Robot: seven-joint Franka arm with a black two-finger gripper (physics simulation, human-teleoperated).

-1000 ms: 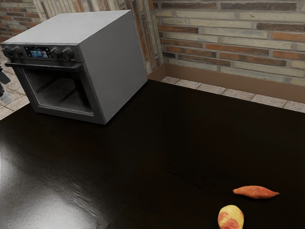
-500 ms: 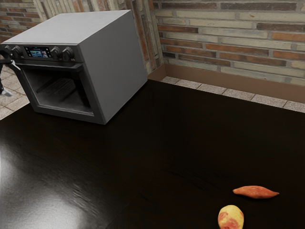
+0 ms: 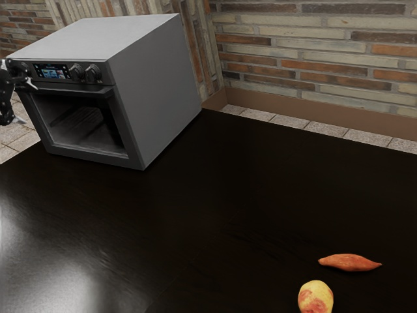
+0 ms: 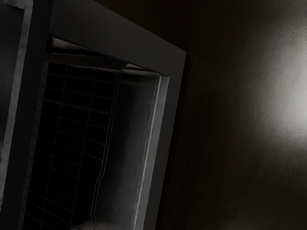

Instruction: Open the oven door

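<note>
Two released jaws stand spread near the handle (image 3: pixel 65 91) of the closed oven door (image 3: pixel 81 125), by the bench's (image 3: pixel 215 195) far corner. Best straddle it squarely before clenching, then draw outward and down in an arc.

Beyond the dark table (image 3: pixel 228 195) stood a wall (image 3: pixel 313 45) of cream, brown and orange masonry strips, edged below by a brown baseboard (image 3: pixel 313 111). Pale floor tiles (image 3: pixel 326 129) bordered the table; white glare (image 3: pixel 55 287) lay across its top.
</note>
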